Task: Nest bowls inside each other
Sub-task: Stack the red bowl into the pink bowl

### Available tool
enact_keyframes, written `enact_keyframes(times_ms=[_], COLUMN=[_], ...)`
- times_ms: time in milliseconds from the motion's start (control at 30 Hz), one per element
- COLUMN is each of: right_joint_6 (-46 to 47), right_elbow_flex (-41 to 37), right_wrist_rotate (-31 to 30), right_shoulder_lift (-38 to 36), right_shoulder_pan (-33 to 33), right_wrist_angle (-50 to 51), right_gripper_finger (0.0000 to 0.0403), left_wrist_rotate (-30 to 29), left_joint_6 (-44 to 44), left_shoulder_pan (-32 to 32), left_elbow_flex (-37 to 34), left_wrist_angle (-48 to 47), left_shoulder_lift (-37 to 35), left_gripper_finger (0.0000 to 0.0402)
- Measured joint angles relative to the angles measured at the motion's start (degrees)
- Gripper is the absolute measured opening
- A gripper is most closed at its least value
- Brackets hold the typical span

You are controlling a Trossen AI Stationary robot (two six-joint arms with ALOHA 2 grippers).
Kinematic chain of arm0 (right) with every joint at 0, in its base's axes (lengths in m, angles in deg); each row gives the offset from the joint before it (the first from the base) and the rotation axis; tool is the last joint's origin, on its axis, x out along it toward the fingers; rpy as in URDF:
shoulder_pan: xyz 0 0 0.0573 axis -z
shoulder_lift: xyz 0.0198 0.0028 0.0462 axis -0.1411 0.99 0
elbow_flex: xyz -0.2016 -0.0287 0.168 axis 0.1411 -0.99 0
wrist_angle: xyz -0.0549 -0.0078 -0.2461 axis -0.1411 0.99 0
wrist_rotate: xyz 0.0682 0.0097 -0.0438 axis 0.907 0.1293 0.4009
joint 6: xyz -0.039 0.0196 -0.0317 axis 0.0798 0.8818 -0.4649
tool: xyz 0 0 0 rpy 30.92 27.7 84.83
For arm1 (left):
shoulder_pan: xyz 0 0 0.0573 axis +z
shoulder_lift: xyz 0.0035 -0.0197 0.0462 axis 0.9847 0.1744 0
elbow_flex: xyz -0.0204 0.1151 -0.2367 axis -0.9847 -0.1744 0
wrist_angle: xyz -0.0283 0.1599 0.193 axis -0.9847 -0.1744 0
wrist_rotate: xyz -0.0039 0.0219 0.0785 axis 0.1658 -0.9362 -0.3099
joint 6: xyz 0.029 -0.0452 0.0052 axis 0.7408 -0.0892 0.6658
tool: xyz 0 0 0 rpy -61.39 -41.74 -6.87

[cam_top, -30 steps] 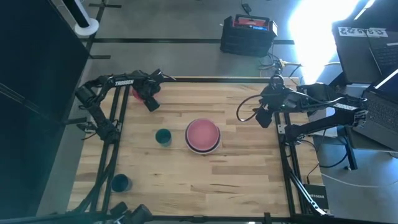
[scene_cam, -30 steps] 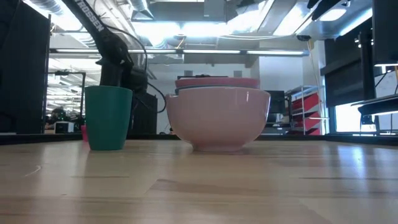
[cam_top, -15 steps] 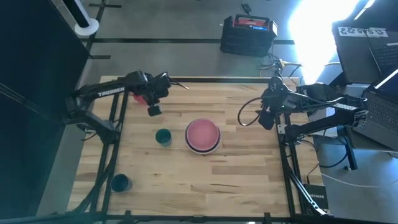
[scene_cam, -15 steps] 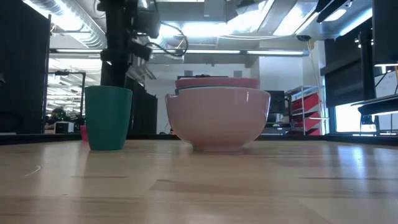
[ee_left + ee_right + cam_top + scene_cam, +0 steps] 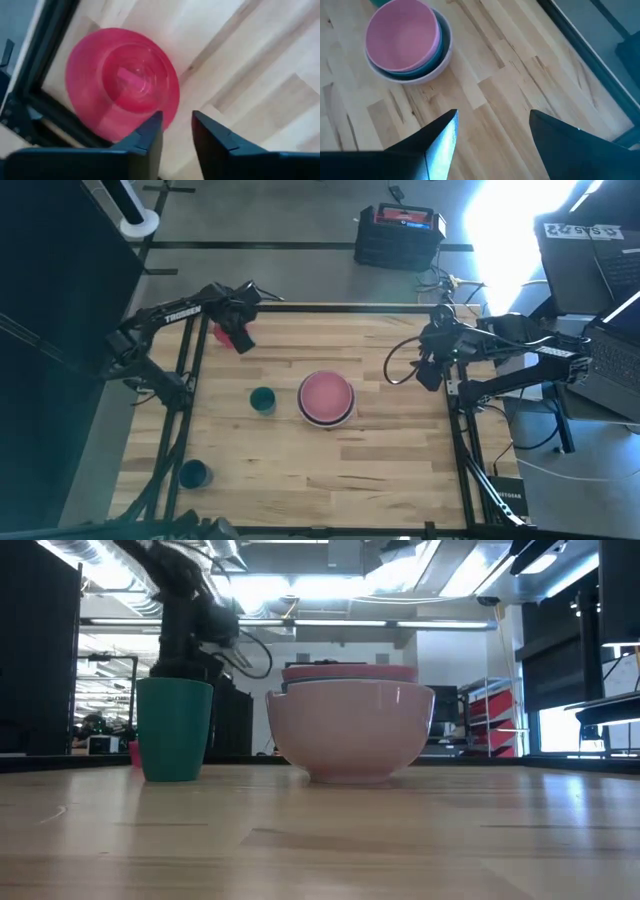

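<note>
A small red bowl [image 5: 122,85] stands on its base at the table's far left corner [image 5: 222,332], mouth up. My left gripper [image 5: 177,132] hangs above it, pointing down, its fingers a narrow gap apart beside the bowl's rim, with bare wood showing between them. Near the table's middle is a stack of bowls [image 5: 326,398]: a pink bowl [image 5: 402,35] sits inside blue ones, all in a wide pale pink bowl [image 5: 350,730]. My right gripper [image 5: 492,130] waits high at the right edge [image 5: 428,370], open and holding nothing.
A green cup [image 5: 262,400] stands just left of the stack and hides most of the red bowl in the low view [image 5: 175,730]. A blue cup [image 5: 193,473] stands near the front left corner. Black frame rails [image 5: 30,105] edge the table beside the red bowl.
My left gripper has swung a little toward the table's middle and then back over the red bowl at the far left corner, ending higher than it was. The red bowl and the stack have stayed where they were.
</note>
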Motion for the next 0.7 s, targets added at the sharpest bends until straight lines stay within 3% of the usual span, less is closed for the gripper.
enact_keyframes(times_ms=[400,600,700], right_joint_6=[5.1,5.4,5.4], right_elbow_flex=[0.0,0.0,0.0], right_wrist_rotate=[1.4,1.4,1.4], right_shoulder_lift=[0.0,0.0,0.0], right_shoulder_pan=[0.0,0.0,0.0], right_wrist_angle=[0.0,0.0,0.1], right_gripper_finger=[0.0232,0.0232,0.0232], left_wrist_rotate=[-0.1,-0.1,0.2], left_joint_6=[1.7,2.9,3.6], left_shoulder_pan=[1.2,2.0,2.6], left_elbow_flex=[-2.2,-2.2,-2.1], left_wrist_angle=[5.4,7.5,7.4], left_shoulder_lift=[8.2,12.7,15.3], left_gripper_finger=[0.0175,0.0167,0.0117])
